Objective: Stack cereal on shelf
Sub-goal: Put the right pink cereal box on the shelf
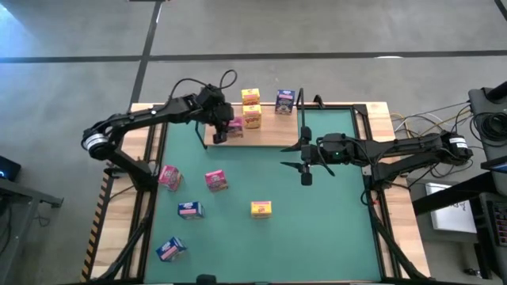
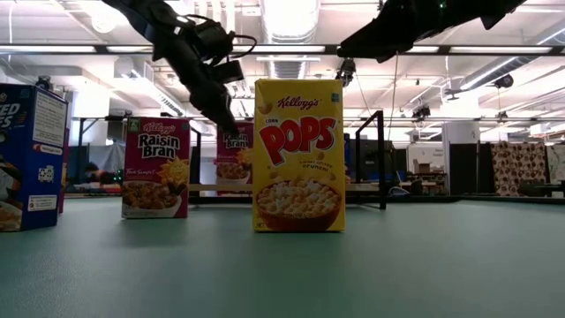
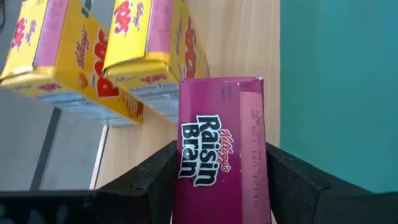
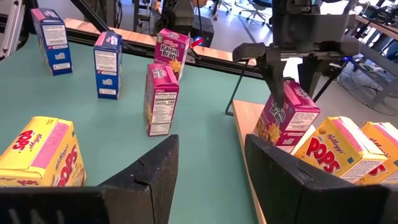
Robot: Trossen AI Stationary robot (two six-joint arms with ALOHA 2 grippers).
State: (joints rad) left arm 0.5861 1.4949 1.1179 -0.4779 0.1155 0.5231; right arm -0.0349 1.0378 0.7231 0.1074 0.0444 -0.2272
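Note:
My left gripper [image 1: 220,131] is over the left part of the light-wood shelf [image 1: 273,136] and is shut on a pink cereal box [image 3: 221,124]. Two yellow boxes [image 1: 250,96] [image 1: 252,117] and a blue box [image 1: 285,100] stand on the shelf's far part. On the green mat stand two pink boxes [image 1: 169,176] [image 1: 216,180], two blue boxes [image 1: 190,209] [image 1: 170,248] and a yellow box [image 1: 261,208]. My right gripper [image 1: 293,156] hangs open above the mat just near of the shelf's right end, touching nothing. My left gripper pinches the pink box's narrow top end [image 3: 217,155] between its two fingers [image 3: 155,177], one on each broad face. The fingers come from above, slanting down. The box is tilted [image 4: 289,118], with its bottom end at the shelf board; whether it touches the board I cannot tell.
Black wire brackets [image 1: 302,119] stand upright at the shelf's ends. The mat's right half [image 1: 333,214] holds no boxes. Wooden table edges [image 1: 380,111] frame the mat, and cables lie beyond the right side.

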